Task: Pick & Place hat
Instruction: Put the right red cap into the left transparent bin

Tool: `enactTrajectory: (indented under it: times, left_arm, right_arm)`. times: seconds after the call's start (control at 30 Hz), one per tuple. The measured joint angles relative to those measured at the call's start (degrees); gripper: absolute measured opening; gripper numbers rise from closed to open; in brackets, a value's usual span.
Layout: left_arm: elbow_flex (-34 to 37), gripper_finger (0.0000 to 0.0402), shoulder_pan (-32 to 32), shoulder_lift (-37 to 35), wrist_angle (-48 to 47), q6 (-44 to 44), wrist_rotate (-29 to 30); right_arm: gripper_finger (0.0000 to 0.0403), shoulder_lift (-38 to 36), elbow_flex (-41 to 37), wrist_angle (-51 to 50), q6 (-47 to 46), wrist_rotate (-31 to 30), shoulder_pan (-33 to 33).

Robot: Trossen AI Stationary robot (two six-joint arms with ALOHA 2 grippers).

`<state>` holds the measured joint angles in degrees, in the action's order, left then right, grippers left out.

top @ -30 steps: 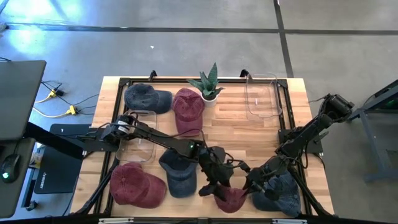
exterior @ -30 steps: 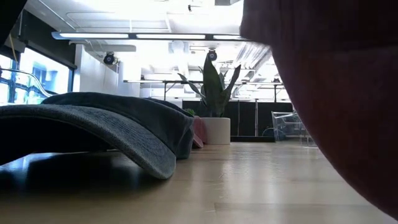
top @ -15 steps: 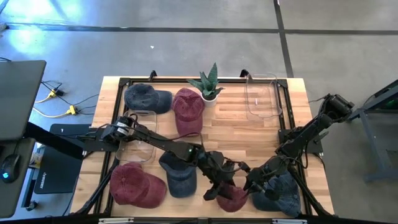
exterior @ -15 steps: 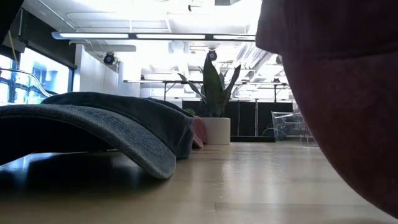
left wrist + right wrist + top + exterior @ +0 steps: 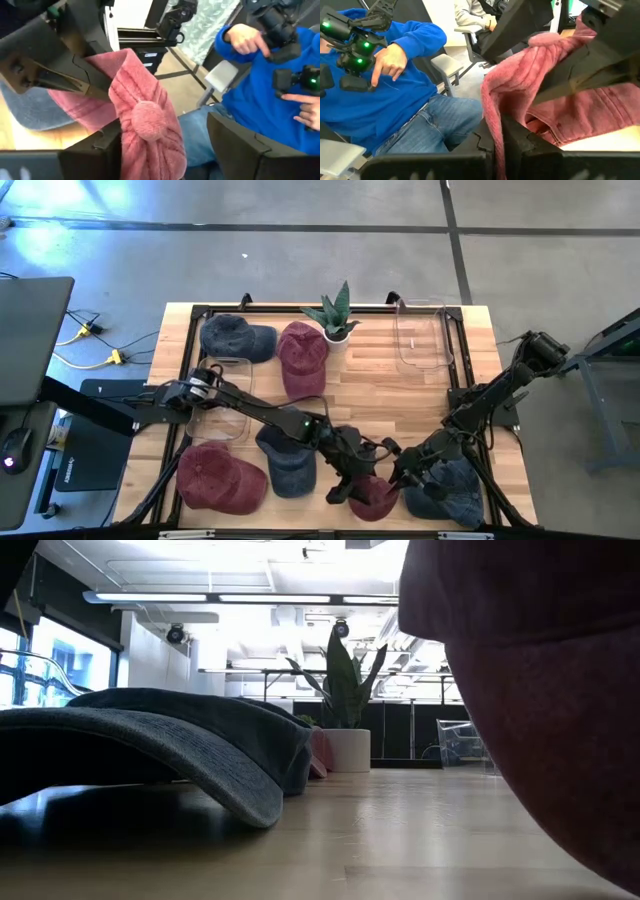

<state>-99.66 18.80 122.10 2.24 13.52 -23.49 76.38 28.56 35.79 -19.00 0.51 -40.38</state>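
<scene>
In the low view the red hat [image 5: 540, 690] fills the right side, its edges cut off; it is ribbed, with a button on top, at the table's [image 5: 390, 395] front edge; the left gripper [image 5: 352, 485] is part open at it and the right gripper [image 5: 405, 472] pinches it.

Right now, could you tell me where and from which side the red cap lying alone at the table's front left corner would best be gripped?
The red cap lies crown up with nothing on it. I would probably come straight down from above and pinch the soft crown fabric, or the brim edge. The left gripper and right gripper are both at the maroon hat.
</scene>
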Motion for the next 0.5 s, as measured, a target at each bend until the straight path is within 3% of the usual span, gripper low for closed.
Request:
enactTrajectory:
  times: [0.2, 0.37, 0.5]
  left_arm:
    - [0.04, 0.0245, -0.01, 0.0, 0.64, -0.24, -3.04]
    - [0.04, 0.0204, -0.01, 0.0, 4.1, 1.11, -9.24]
    - [0.04, 0.0162, -0.03, 0.0, 4.92, 3.3, -10.19]
  right_arm:
    - [0.0006, 0.0, 0.0, -0.02, -0.02, 0.03, 0.0]
    - [0.0006, 0.0, 0.0, -0.44, -0.13, 0.07, 0.0]
    - [0.0013, -0.02, 0.0, -0.42, -0.35, 0.07, 0.0]
